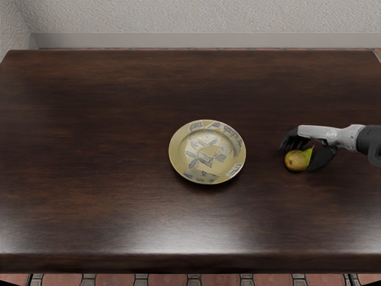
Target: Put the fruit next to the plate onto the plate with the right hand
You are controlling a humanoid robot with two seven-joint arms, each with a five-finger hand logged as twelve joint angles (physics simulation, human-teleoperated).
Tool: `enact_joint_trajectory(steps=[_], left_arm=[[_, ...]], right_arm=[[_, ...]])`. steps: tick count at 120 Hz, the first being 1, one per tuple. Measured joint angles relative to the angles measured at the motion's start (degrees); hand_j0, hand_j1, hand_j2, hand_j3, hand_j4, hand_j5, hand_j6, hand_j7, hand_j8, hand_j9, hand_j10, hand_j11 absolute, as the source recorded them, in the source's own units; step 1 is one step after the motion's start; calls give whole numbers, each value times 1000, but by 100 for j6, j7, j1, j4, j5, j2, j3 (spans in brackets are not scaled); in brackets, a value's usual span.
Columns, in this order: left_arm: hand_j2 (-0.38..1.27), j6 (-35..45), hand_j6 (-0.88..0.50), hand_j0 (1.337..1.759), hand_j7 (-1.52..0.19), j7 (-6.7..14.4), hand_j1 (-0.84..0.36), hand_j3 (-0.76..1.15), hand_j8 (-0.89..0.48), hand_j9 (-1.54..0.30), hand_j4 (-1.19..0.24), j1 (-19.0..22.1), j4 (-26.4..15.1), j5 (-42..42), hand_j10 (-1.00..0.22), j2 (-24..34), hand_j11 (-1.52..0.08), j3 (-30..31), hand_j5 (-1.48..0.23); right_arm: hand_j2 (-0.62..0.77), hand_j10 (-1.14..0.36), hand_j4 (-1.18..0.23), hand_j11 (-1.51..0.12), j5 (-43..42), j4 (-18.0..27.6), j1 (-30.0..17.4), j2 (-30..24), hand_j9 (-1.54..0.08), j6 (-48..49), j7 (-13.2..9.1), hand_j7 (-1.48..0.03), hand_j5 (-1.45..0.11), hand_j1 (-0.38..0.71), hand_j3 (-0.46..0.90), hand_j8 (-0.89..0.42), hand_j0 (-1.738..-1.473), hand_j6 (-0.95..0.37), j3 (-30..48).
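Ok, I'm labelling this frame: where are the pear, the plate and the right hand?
pear (296, 160), head view, yellow body.
plate (175, 149), head view, left rim.
right hand (314, 145), head view, middle of the hand.

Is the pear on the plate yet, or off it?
Off. The pear lies on the table, right of the plate and apart from it, with the right hand at it.

Pic's right edge cuts off the right arm (364, 138). The right hand (308, 146) covers the pear's (294, 161) far side & stem end; contact too small to tell.
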Motion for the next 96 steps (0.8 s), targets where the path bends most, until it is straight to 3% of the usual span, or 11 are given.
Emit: enact_joint_trajectory(steps=[24, 36, 46, 78, 96], left_arm=[[4, -1, -21, 1658, -27, 0, 325, 0, -21, -27, -21, -4, 1, -1, -21, 0, -26, 0, -27], [4, -2, -21, 1658, -27, 0, 325, 0, -21, -26, -21, -4, -1, 0, -21, 0, -26, -1, -27], [4, -2, -21, 1658, -27, -1, 325, 0, -21, -27, -21, -4, 0, 2, -21, 0, -26, -1, -27], [5, -1, -21, 1658, -27, -2, 324, -1, -21, -27, -21, -3, -1, 3, -21, 0, -27, -4, -27], [5, -1, -21, 1658, -27, -2, 324, -1, -21, -27, -21, 2, -2, 4, -21, 0, -27, -4, -27]], right_arm=[[-80, -426, -446, -585, -9, -3, -51, 11, -584, -83, 29, -576, -580, 204, 0, -427, -1658, -450, 1], [8, -422, -459, -601, -37, -9, -79, 15, -595, -135, 77, -586, -584, 239, 0, -417, -1658, -460, -1], [4, -421, -466, -621, -57, -23, -97, 17, -611, -182, 113, -592, -590, 245, 0, -437, -1656, -466, -23], [-95, -413, -506, -653, -20, -114, -147, 49, -630, -277, 151, -602, -566, 168, -2, -476, -1649, -541, -54], [-113, -446, -500, -674, -19, -137, -155, 57, -640, -337, 154, -606, -586, 167, -2, -416, -1647, -530, -113]])
